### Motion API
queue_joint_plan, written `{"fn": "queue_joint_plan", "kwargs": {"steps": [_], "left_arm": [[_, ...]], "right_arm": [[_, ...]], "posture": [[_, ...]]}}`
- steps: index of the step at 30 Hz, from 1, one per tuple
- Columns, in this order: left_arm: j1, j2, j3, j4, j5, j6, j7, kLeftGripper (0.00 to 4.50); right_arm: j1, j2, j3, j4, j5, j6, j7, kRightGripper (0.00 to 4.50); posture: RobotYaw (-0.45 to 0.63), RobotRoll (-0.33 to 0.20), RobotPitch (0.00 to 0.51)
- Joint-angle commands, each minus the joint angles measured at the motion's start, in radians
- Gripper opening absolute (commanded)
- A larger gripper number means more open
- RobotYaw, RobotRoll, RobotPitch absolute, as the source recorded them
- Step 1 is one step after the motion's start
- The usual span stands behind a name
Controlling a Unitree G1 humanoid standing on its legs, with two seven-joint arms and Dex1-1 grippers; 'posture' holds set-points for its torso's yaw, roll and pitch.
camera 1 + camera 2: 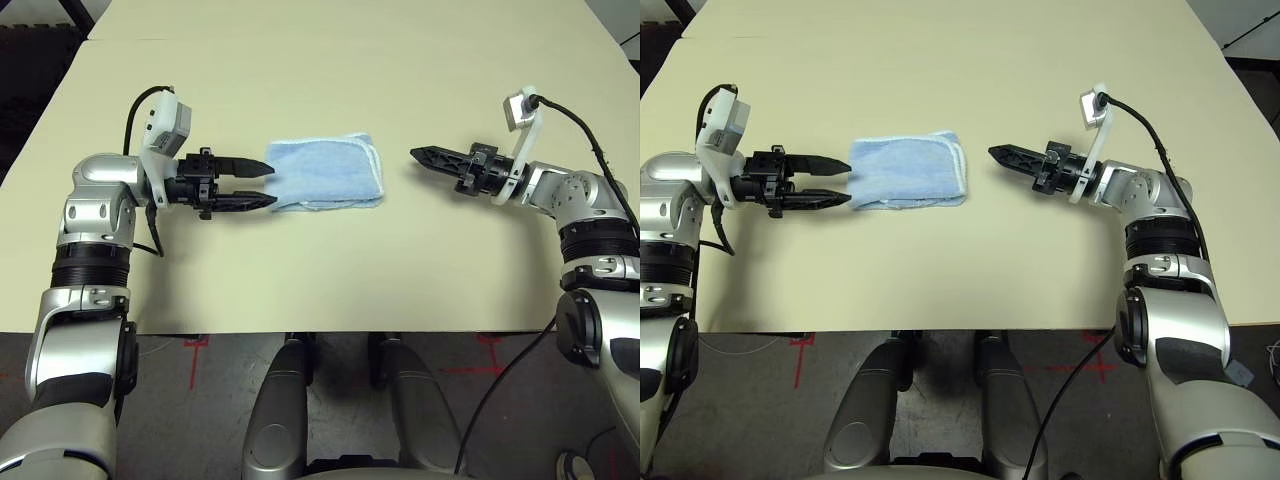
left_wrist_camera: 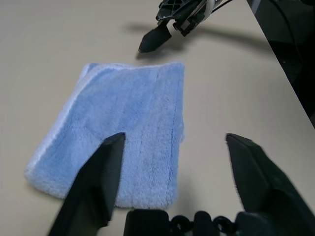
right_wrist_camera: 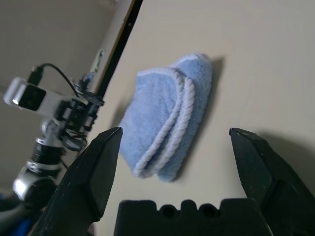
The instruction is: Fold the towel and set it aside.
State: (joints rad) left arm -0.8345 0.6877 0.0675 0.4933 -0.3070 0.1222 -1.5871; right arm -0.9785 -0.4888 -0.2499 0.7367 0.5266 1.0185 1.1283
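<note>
The left gripper has its jaws spread and empty, tips just at the left end of the towel, one tip over the cloth's edge. The right gripper also hangs released, its jaws wide apart in its wrist view, pointing at the towel's right end from a short way off. The towel lies folded into a flat, layered rectangle between the two, on the table, midway between the table's left and right edges.
</note>
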Motion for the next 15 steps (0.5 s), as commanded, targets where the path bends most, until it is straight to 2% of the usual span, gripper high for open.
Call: {"fn": "queue_joint_plan", "kwargs": {"steps": [1, 8, 15], "left_arm": [[0.010, 0.005, -0.002, -0.024, -0.022, -0.038, -0.014, 4.44], [0.033, 0.012, -0.012, -0.063, -0.032, -0.060, -0.015, 4.44], [0.066, 0.031, -0.011, -0.155, -0.055, -0.008, -0.002, 4.44]], "right_arm": [[-0.009, -0.012, -0.017, -0.012, 0.042, 0.110, -0.035, 4.50], [-0.009, 0.026, -0.036, -0.024, 0.097, 0.234, -0.117, 4.50], [-0.009, 0.083, -0.075, 0.013, 0.106, 0.244, -0.217, 4.50]], "posture": [[0.14, 0.000, 0.280], [0.17, 0.000, 0.275], [0.19, 0.000, 0.272]]}}
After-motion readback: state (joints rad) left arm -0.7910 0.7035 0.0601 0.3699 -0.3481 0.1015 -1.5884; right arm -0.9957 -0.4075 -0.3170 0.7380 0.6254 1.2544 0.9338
